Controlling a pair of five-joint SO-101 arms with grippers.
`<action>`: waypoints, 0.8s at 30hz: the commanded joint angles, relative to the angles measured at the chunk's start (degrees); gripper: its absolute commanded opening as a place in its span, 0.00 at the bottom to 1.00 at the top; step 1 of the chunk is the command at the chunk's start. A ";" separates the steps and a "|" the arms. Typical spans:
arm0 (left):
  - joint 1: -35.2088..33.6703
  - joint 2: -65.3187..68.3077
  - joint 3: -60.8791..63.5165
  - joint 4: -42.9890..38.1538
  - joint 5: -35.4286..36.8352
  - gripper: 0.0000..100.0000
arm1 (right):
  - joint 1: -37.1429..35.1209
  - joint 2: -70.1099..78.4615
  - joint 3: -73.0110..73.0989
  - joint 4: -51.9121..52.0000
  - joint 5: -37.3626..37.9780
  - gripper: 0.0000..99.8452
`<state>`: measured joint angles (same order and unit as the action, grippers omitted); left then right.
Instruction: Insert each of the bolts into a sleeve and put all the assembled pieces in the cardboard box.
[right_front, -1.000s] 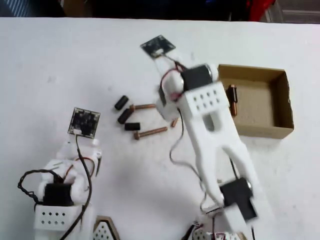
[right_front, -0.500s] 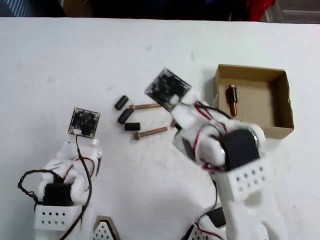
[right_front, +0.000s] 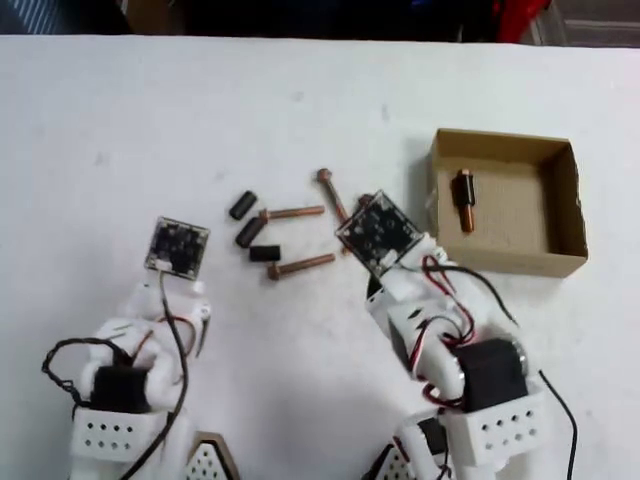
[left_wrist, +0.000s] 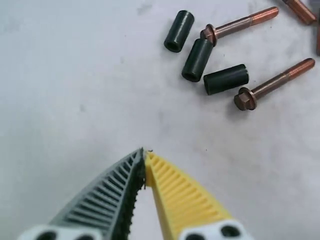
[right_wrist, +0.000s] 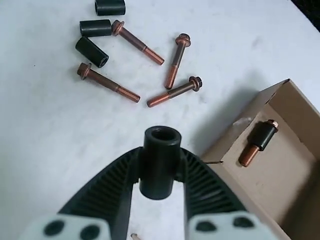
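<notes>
In the right wrist view my right gripper (right_wrist: 160, 152) is shut on an upright black sleeve (right_wrist: 160, 165), held above the table near the cardboard box (right_wrist: 240, 120). One assembled bolt and sleeve (right_wrist: 257, 142) lies inside the box (right_front: 520, 262). Several copper bolts (right_wrist: 107, 82) and three loose black sleeves (right_wrist: 91, 51) lie beyond it. My left gripper (left_wrist: 145, 152) is shut and empty, short of the sleeves (left_wrist: 197, 60) and two bolts (left_wrist: 274, 84). From above, the sleeves (right_front: 250, 231) and bolts (right_front: 300, 265) lie at the table's middle.
The left arm (right_front: 125, 385) sits at the near left and the right arm (right_front: 450, 340) at the near right, beside the box's near corner. White table stretches open to the far left and behind the parts.
The right arm has drawn back from over the bolts and the box toward the near edge, uncovering two more bolts. The left arm has shifted only slightly.
</notes>
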<state>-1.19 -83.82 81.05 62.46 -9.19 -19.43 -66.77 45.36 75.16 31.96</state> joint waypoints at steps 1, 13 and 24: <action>3.30 -0.66 1.05 -1.58 -0.53 0.03 | 0.92 -4.62 6.42 -6.64 0.00 0.02; 3.12 -0.66 1.23 -3.43 -0.26 0.02 | 0.84 -21.23 18.20 -7.78 -6.42 0.02; 3.21 -0.31 -4.66 0.26 -0.09 0.02 | 1.36 -35.30 27.08 -7.78 -6.42 0.02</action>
<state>1.10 -83.74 82.29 60.88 -9.27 -18.90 -99.74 72.18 68.40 26.33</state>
